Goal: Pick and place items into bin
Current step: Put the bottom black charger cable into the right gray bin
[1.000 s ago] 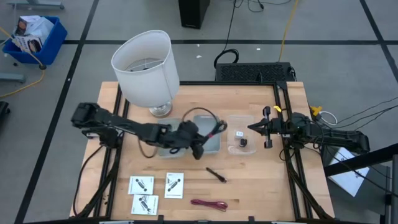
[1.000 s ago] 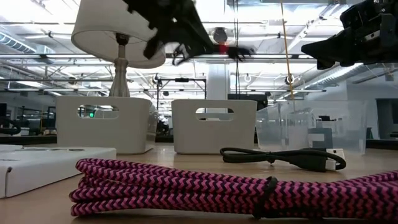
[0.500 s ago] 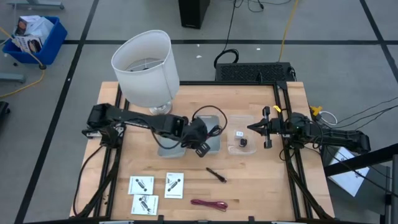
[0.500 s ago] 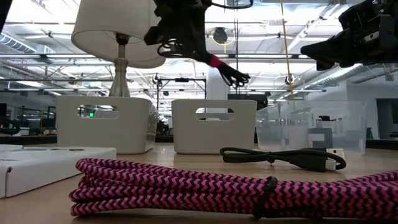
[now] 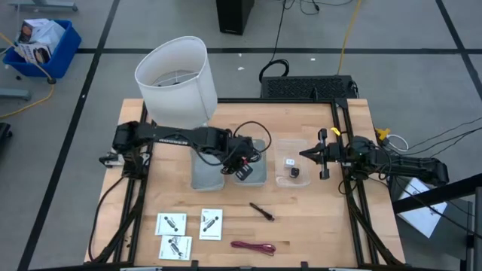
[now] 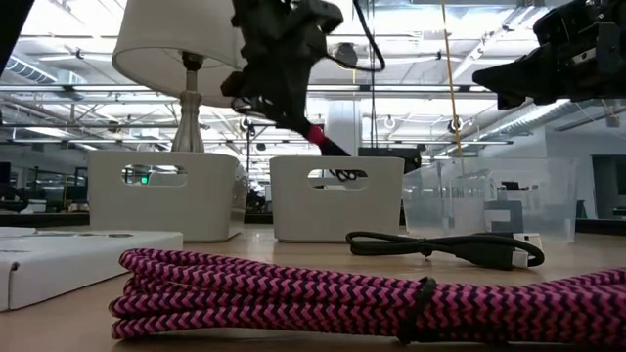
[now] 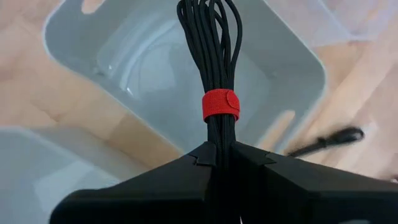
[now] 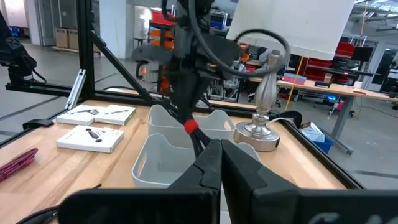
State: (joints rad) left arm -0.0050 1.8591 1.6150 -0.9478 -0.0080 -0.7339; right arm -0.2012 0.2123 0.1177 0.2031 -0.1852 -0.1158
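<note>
My left gripper (image 5: pixel 239 167) is over the right one of two grey bins (image 5: pixel 260 177) and is shut on a black coiled cable (image 7: pixel 214 37) bound with a red strap (image 7: pixel 221 106). In the low view the cable (image 6: pixel 328 147) slants down from the gripper to the rim of the middle bin (image 6: pixel 337 210). My right gripper (image 5: pixel 304 156) hovers shut, touching nothing, at the right side of the clear bin (image 5: pixel 280 179), which holds a tiny black cube (image 5: pixel 295 172) and a white block (image 5: pixel 289 161). Three white packets (image 5: pixel 172 223), a magenta cable (image 5: pixel 254 247) and a thin black cable (image 5: pixel 262 211) lie on the table. My left gripper pinches the black cable bundle between its two fingers just behind the red strap (image 7: pixel 219 135). The fingers (image 7: pixel 180 171) point slanting downward and lie in line with the bundle. The cable is lifted clear, and its looped end (image 7: pixel 208 12) hangs over the inside of the grey bin (image 7: pixel 273 68).
A big white lampshade (image 5: pixel 175 73) on a metal foot stands at the table's far side, just behind the left grey bin (image 5: pixel 202 177). The table's frame rails (image 5: pixel 340 143) run along both sides. Bare wood lies between the bins and the packets.
My left gripper has moved toward the table's far edge, over the right grey bin, and tipped downward. The black cable, which stuck out level and high, has swung down and now slants toward the bin's rim. My right arm has kept still.
</note>
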